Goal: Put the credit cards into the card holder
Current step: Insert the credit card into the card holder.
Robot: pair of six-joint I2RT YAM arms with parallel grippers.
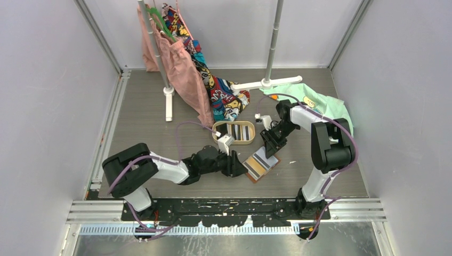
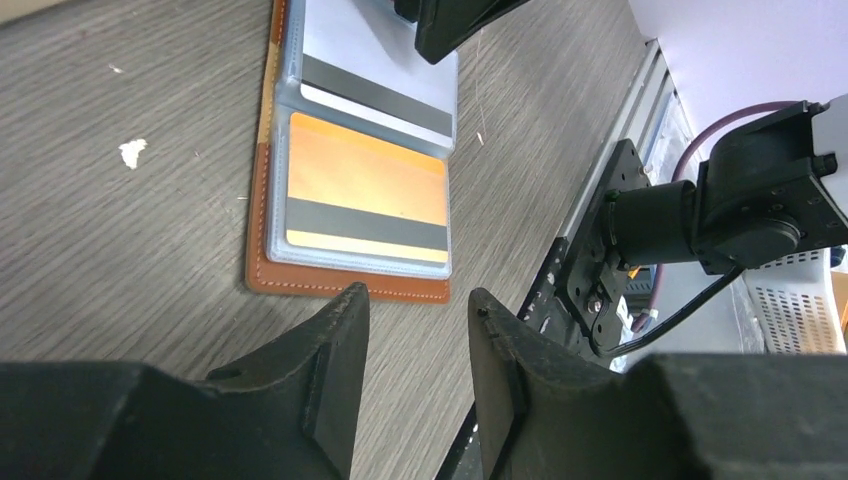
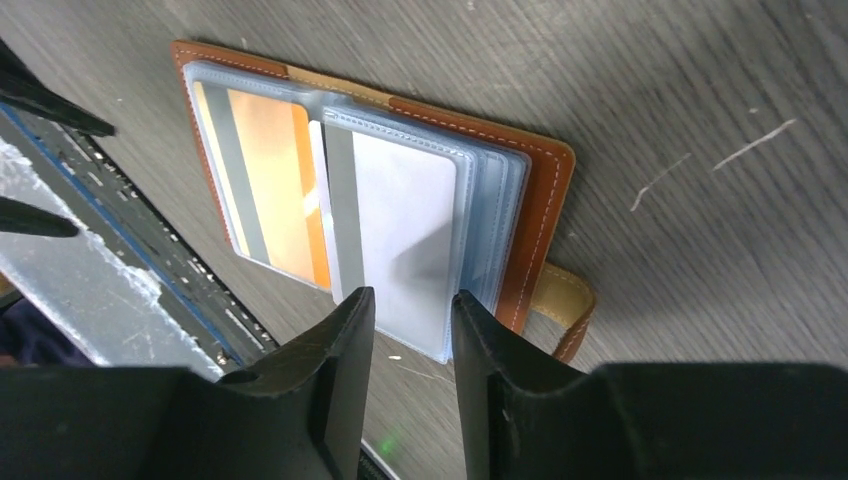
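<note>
The card holder [image 1: 262,166] lies open between your left gripper [image 2: 418,296] and right gripper [image 3: 412,296], both parted and empty. Credit cards [image 1: 238,132] in the oval tray [image 1: 252,133] look stiff, slick: pinch an edge.

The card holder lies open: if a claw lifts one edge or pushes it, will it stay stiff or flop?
Probably floppy: the card holder is thin leather with loose clear sleeves fanned at one side, so lifting one edge would likely fold it. The cards inside may stiffen each half. Lying flat, it should slide when pushed, not tip.
</note>
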